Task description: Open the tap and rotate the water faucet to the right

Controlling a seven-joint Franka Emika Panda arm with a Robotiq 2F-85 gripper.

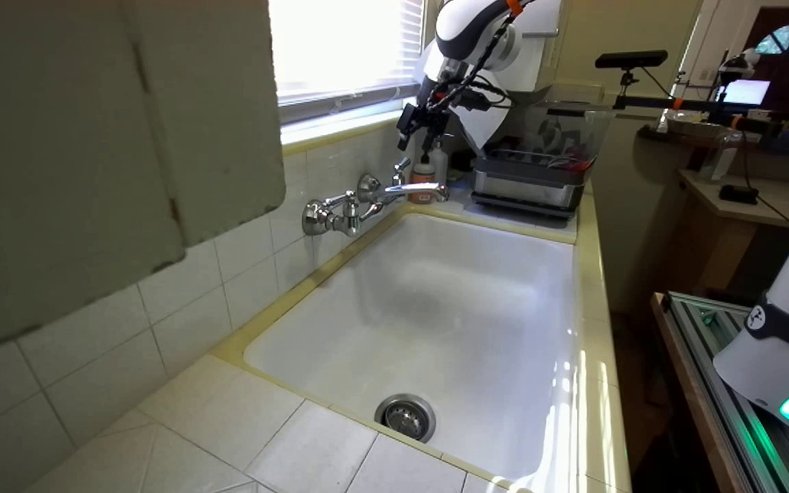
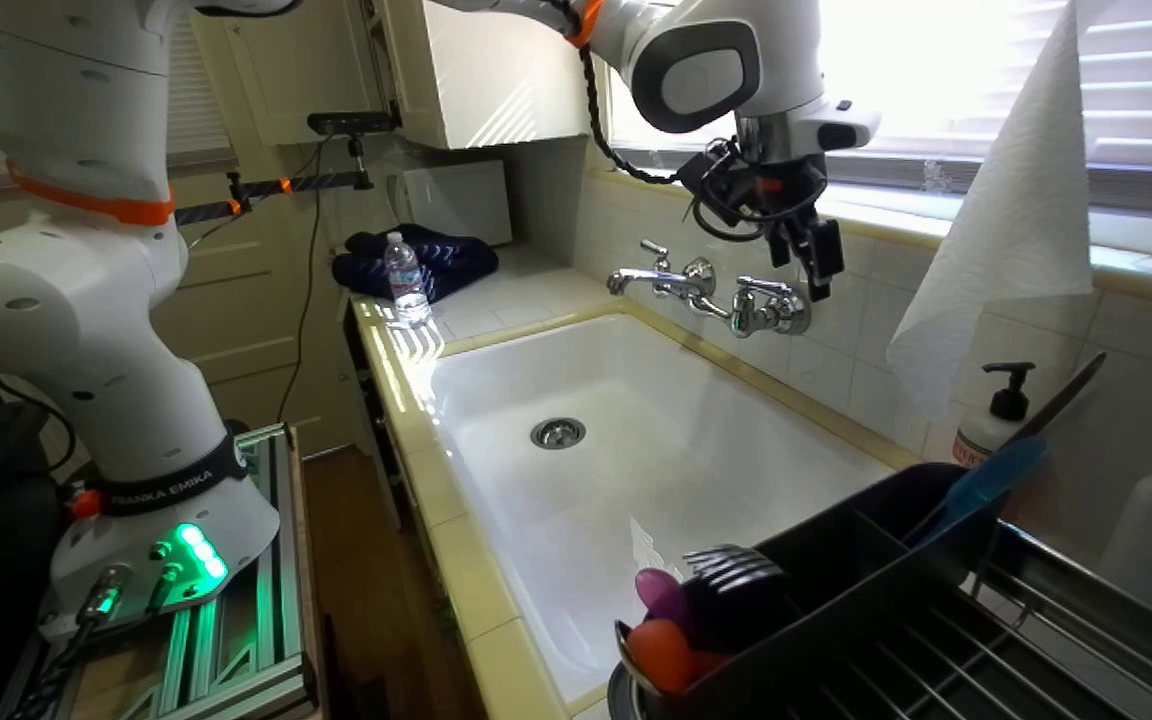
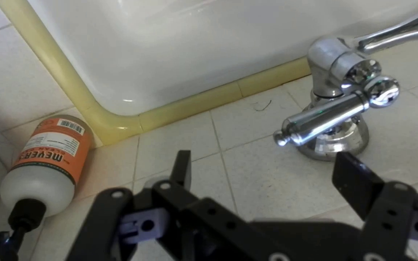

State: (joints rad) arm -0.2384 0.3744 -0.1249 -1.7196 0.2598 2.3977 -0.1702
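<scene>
The water faucet, a slim chrome spout, reaches out over the white basin in both exterior views (image 1: 411, 187) (image 2: 642, 277). A chrome valve handle sits on each side of it. The handle beside the soap bottle shows in the wrist view (image 3: 321, 117) and in an exterior view (image 2: 764, 284). The other handle (image 2: 653, 247) is farther from my gripper. No reddish-orange mark shows, so I cannot tell which handle is the tap. My gripper (image 3: 261, 166) is open and empty, pointing down near the soap-side handle, apart from it. It also shows in both exterior views (image 1: 416, 142) (image 2: 804, 270).
A soap bottle (image 3: 49, 152) stands at the basin corner near the gripper. A dish rack (image 2: 836, 600) with utensils stands at the basin's end. A paper towel (image 2: 1011, 220) hangs near the window. The tiled wall and window ledge (image 1: 340, 130) are close behind the gripper.
</scene>
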